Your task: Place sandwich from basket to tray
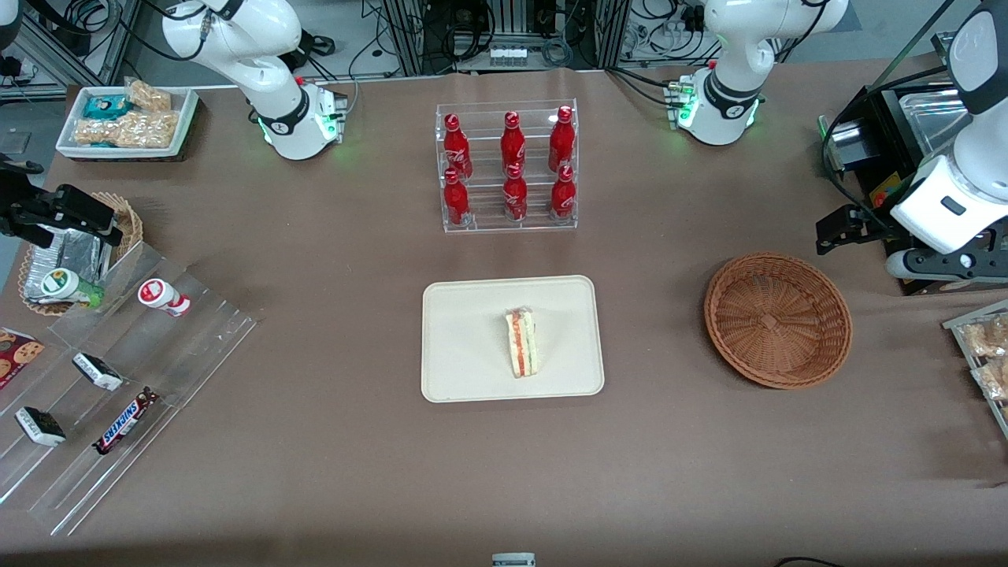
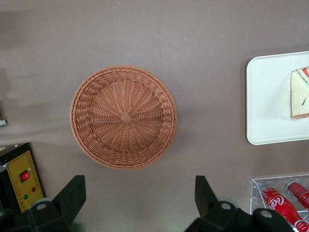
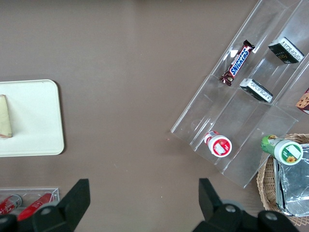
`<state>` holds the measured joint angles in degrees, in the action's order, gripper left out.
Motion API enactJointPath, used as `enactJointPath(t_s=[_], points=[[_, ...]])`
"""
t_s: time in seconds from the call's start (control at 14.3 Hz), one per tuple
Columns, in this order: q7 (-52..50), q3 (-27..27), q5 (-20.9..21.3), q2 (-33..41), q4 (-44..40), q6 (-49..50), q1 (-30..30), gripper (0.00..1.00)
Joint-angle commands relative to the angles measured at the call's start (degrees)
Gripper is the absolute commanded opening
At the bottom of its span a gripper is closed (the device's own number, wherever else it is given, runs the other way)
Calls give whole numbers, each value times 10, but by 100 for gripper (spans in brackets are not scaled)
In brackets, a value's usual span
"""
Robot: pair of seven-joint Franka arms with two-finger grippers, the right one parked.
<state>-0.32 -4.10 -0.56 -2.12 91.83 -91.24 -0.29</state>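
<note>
The sandwich [image 1: 522,342] lies on the cream tray [image 1: 465,370] in the middle of the table, its red and green filling edge showing. It also shows in the left wrist view [image 2: 299,94] on the tray [image 2: 270,96]. The round wicker basket [image 1: 778,319] stands empty beside the tray, toward the working arm's end; the left wrist view looks straight down into the basket [image 2: 124,117]. My left gripper [image 1: 839,228] hangs above the table beside the basket, a little farther from the front camera. It is open and empty [image 2: 140,198], with its fingers [image 2: 72,193] wide apart.
A clear rack of red bottles [image 1: 508,165] stands farther from the front camera than the tray. A black box [image 1: 882,157] and a snack tray [image 1: 984,354] are at the working arm's end. A stepped acrylic display [image 1: 118,378] and a foil-lined basket [image 1: 71,252] are at the parked arm's end.
</note>
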Motion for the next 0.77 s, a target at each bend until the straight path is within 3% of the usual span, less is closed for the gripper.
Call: enactJointPath(t_s=[0.0,0.7], points=[[8,-2,7,12,-15,19,4,100],[6,-6,4,19,-15,33,1,100]])
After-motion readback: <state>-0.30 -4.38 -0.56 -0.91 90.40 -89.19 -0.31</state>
